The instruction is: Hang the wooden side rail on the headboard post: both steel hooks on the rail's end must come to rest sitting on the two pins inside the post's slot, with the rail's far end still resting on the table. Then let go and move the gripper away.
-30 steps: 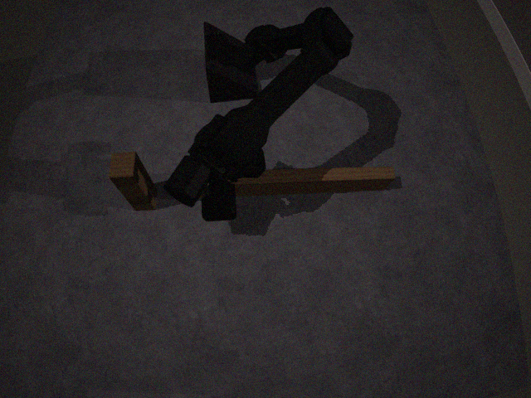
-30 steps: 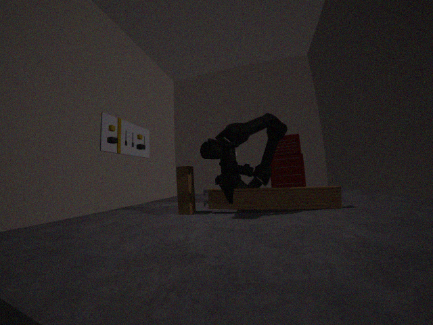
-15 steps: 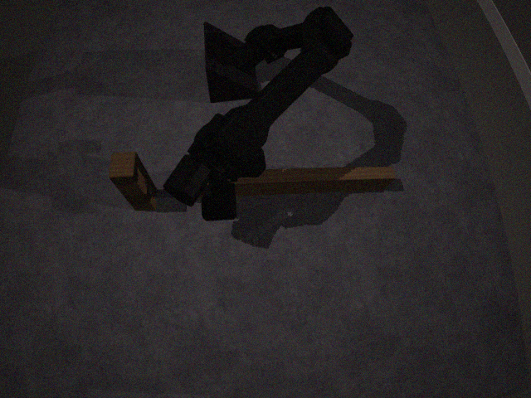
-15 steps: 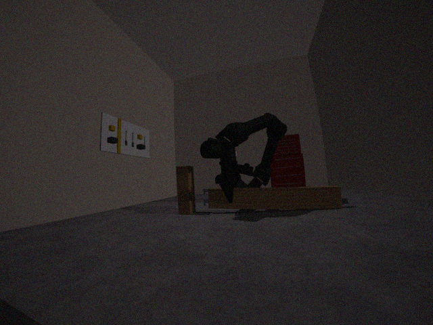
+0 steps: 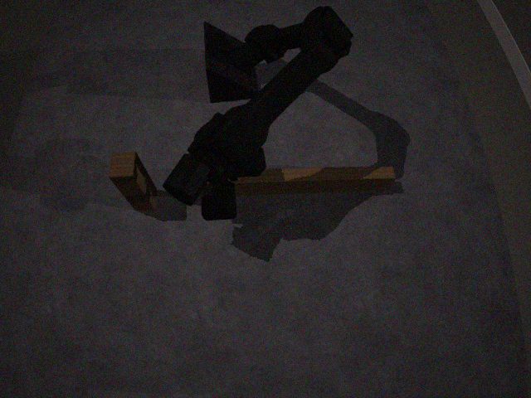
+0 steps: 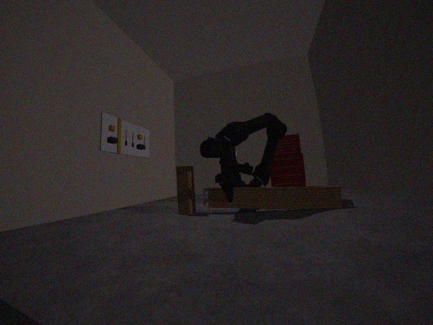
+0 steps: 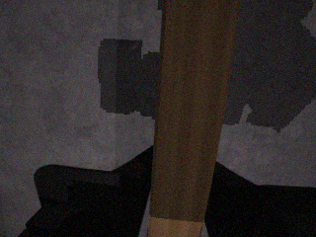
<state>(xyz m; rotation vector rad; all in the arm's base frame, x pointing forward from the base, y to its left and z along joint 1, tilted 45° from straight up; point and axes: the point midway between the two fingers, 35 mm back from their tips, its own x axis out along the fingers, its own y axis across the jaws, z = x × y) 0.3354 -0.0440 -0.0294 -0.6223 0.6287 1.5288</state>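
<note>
The wooden side rail (image 5: 317, 186) (image 6: 286, 198) (image 7: 190, 99) lies lengthwise, nearly level and low over the table; whether its underside touches is too dark to tell. My gripper (image 6: 229, 196) (image 7: 174, 152) is shut on the rail near its hook end, with a finger on each side. In the top view the arm hides that end. The pale steel hooks (image 6: 206, 196) stick out from the rail's left end, facing the post, with a small gap between. The headboard post (image 5: 123, 166) (image 6: 185, 192) stands upright to the left. Its slot shows only partly, and the pins cannot be made out.
A red drawer cabinet (image 6: 288, 168) stands behind the arm in the exterior view. A panel with yellow and black parts (image 6: 130, 139) is on the left wall. Dark arm shadows fall around the rail.
</note>
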